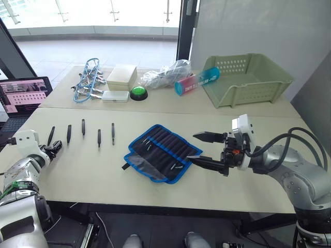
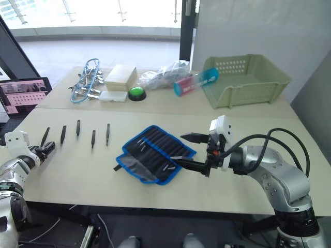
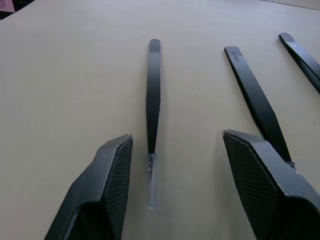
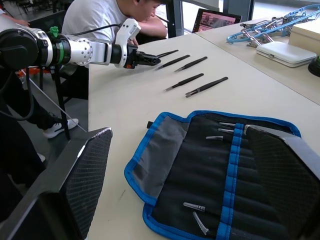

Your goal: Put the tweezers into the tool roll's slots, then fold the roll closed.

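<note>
My left gripper (image 3: 172, 165) is wide open and holds nothing; its fingers stand on both sides of the tip of the outermost of the tweezers (image 3: 153, 95). The five tweezers (image 1: 83, 126) lie in a row on the table (image 1: 217, 186), with more already in the slots (image 1: 158, 147). My right gripper (image 1: 202, 148) is also wide open and empty, at the right edge of the tool roll (image 1: 160, 153), which lies unfolded at the table's middle.

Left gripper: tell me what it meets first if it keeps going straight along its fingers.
Probably the leftmost tweezers. The left gripper is open and its fingers straddle that pair's capped tip, lined up along its length. The neighbouring tweezers pass under one finger.
</note>
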Tool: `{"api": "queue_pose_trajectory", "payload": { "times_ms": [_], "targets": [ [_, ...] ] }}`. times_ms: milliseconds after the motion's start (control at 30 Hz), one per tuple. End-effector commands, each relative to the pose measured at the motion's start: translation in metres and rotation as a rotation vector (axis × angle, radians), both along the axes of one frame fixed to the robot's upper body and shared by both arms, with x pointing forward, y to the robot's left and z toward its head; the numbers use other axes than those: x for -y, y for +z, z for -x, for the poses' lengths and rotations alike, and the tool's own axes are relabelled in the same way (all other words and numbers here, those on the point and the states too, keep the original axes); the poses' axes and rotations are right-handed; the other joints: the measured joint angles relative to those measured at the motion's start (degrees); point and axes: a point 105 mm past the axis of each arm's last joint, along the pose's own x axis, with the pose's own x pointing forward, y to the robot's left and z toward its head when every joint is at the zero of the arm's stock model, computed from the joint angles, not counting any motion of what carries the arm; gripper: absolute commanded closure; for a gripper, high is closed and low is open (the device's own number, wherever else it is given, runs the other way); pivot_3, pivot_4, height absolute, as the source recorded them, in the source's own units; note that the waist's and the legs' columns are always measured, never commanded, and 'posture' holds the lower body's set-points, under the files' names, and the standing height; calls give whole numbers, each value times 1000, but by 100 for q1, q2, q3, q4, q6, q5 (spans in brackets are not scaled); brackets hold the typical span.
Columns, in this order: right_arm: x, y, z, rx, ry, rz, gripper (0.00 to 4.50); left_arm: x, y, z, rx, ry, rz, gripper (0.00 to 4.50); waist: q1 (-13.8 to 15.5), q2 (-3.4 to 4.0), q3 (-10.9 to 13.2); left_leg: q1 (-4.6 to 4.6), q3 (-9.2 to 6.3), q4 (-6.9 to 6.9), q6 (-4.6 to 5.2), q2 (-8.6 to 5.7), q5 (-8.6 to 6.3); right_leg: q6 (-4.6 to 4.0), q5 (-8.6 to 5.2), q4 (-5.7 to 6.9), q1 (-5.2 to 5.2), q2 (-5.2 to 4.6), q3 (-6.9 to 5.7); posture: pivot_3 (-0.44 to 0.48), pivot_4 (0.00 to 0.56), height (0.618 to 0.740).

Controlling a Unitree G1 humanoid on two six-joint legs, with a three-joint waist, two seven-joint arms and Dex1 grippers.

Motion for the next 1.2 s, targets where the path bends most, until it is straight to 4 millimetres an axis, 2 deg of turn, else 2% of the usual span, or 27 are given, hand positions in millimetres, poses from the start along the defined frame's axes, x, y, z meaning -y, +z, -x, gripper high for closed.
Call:
{"api": "queue_pose_trajectory", "payload": {
  "times_ms": [33, 200, 467, 667, 767, 800, 933, 1033, 1067, 1167, 1200],
  "targets": [
    [-3, 13, 5, 52, 15, -12, 0, 2, -13, 2, -42, 28, 41, 2812, 7, 0, 0, -1, 0, 0, 0, -1, 0, 0, 0, 0, 0, -1, 0, 0, 150, 740],
    [-4, 13, 6, 51, 7, -19, 0, 2, -11, 0, -48, 24, 26, 4474, 14, 0, 0, 0, 0, 0, 0, -2, 0, 0, 0, 0, 0, -2, 0, 0, 150, 740],
    [-3, 9, 6, 46, -11, -19, 0, 0, 8, -4, -2, -5, -20, 4474, 55, 0, 0, -1, 0, 0, 0, -2, 0, 0, 0, -1, 0, -2, 0, 0, 150, 740],
    [-2, 5, 6, 44, -37, -23, 0, -2, 38, -8, 85, -58, -105, 4474, 66, -3, 1, -2, 0, 0, 0, -2, 0, 0, 0, -2, -1, -1, 0, 0, 150, 740],
    [-1, 1, 2, 36, -80, -23, 0, 9, 65, -14, 180, -180, -164, 4474, 52, -5, 2, -4, 0, 0, -1, -1, 0, 0, 0, -2, -3, 0, 0, 0, 150, 740],
    [0, -2, 0, 34, -100, -18, 555, 13, 72, -14, 206, -214, -175, 4500, 51, -5, 2, -4, 0, -1, -1, -1, 1, 0, 0, -2, -3, 0, 0, 0, 150, 740],
    [3, -16, -8, 33, -177, 2, 1895, 28, 87, -15, 266, -350, -200, 4500, 40, -6, 1, -3, 0, -2, -2, 0, 1, 0, 0, -2, -3, 1, -1, 0, 150, 740],
    [-2, -36, -17, 21, -251, 16, 2794, 65, 105, -10, 305, -584, -211, 4500, -16, -6, 1, -4, -1, -3, -2, 0, 1, 0, 0, -1, -3, 1, -1, 0, 150, 740],
    [-4, -42, -19, 21, -269, 25, 3260, 78, 107, -7, 302, -647, -205, 4500, -42, -6, 1, -3, -1, -5, -3, 2, 2, 0, 0, 0, -3, 1, -1, 0, 150, 740],
    [-7, -54, -29, 28, -342, 25, 4307, 110, 102, 4, 239, -765, -190, 4500, -68, -5, 1, -2, -1, -4, -9, 4, 6, -1, 0, 6, -4, 1, 0, 0, 150, 740],
    [-8, -59, -31, 32, -358, 28, 4434, 124, 99, 9, 209, -811, -171, 4500, -77, -5, 1, -2, -1, -2, -9, 4, 6, -1, 0, 9, -4, 1, 1, 0, 150, 740]
  ]
}}
